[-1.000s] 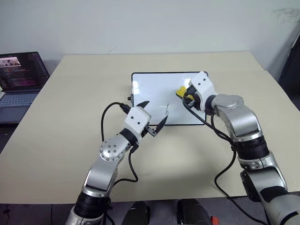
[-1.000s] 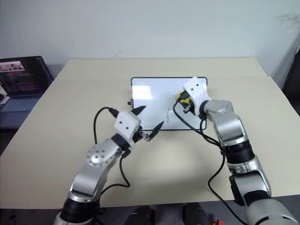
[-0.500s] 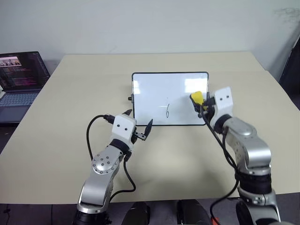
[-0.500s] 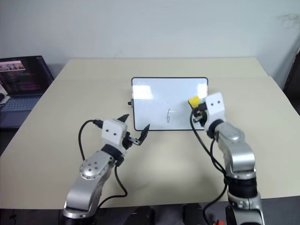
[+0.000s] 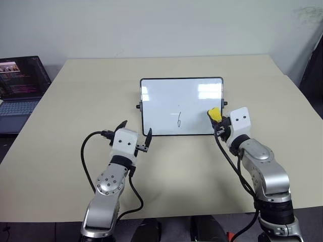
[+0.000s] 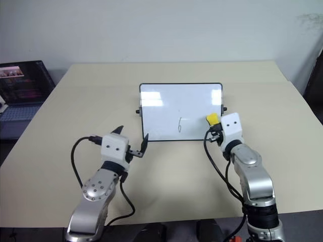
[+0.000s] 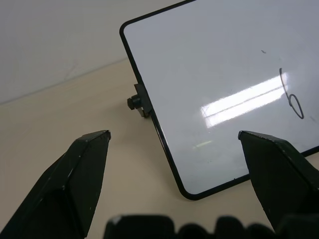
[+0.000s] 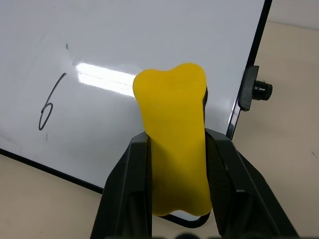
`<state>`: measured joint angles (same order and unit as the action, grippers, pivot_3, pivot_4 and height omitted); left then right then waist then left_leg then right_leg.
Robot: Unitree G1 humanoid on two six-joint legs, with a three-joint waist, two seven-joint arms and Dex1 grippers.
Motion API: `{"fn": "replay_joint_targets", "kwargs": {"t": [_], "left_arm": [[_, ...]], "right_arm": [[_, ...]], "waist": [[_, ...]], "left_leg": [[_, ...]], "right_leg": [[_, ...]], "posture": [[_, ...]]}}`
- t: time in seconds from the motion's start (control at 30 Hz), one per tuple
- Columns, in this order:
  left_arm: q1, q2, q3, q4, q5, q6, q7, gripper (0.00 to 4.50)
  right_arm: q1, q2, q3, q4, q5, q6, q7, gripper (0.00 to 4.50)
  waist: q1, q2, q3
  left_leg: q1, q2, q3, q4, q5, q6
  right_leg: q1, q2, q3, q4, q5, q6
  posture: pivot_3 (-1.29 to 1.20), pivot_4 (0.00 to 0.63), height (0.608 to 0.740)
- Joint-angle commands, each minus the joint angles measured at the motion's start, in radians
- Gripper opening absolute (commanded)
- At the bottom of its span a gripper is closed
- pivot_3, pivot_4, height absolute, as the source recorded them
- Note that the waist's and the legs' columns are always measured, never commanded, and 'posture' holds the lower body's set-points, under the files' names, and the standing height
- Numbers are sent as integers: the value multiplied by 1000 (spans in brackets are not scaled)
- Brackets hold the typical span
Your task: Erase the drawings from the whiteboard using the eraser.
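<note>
The right tool is clamped on the yellow eraser, held in front of the right end of the whiteboard. The whiteboard is propped mid-counter, and one drawing, a black squiggle like a 6, is seen near its lower middle. The left tool is held with fingers apart before the board's lower left corner, gripping nothing.

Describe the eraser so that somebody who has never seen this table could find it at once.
On the beige table, find the whiteboard with the thin black frame, standing near the middle. At its lower corner on the robot's right side, the right gripper is closed on the eraser, a small block held in front of the board. It is the one bright yellow thing there; the only mark on the board is a thin black 6.
</note>
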<state>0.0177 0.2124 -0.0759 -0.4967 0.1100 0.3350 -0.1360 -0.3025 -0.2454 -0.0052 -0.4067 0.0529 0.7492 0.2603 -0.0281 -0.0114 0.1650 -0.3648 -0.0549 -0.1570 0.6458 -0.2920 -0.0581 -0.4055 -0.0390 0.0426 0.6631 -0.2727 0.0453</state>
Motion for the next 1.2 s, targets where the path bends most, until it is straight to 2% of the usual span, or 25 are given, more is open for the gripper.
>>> {"fn": "replay_joint_targets", "kwargs": {"t": [0.03, 0.2, 0.33, 0.53, 0.77, 1.2], "left_arm": [[-5, -2, 4, -51, -1, -23, -4, 4500], [-34, 11, 14, -45, -47, -8, -55, 4500], [-69, 35, 32, -8, -158, 39, -164, 4500], [-87, 96, 63, 49, -245, 89, -258, 4500], [-86, 158, 50, 94, -290, 155, -341, 4500], [-141, 189, 45, 100, -320, 151, -399, 4500]], "right_arm": [[-32, -10, -7, -22, 7, -23, -3, 1144], [-75, -25, -9, -12, 21, -15, 8, 1144], [-161, -48, 7, 31, 34, -6, 45, 1144], [-294, -71, 45, 134, 37, -18, 98, 1144], [-409, -69, 109, 256, 29, -59, 156, 1144], [-564, -27, 171, 472, 11, -218, 217, 1144]], "waist": [[0, 0, 0], [0, 0, 0], [-1, 0, 0], [-4, 0, 0], [-3, 0, 0], [-4, 0, 0]], "left_leg": [[0, 0, 0, 0, 0, 0], [0, 0, 0, 0, 0, 0], [0, 0, 1, 0, 0, 0], [0, 0, 1, 0, 0, 0], [0, 0, 1, 0, 0, 0], [0, 0, 1, 0, 0, 0]], "right_leg": [[0, 0, 0, 0, 0, 0], [0, 0, 0, 0, 0, 0], [0, 0, 0, 0, 0, 0], [0, 0, 0, 0, 0, 0], [0, 0, 0, 0, 0, 0], [-1, 0, 1, 0, 0, 0]], "posture": [[0, 150, 740], [0, 150, 740], [0, 150, 740], [0, 150, 740], [0, 150, 740], [0, 150, 740]]}}
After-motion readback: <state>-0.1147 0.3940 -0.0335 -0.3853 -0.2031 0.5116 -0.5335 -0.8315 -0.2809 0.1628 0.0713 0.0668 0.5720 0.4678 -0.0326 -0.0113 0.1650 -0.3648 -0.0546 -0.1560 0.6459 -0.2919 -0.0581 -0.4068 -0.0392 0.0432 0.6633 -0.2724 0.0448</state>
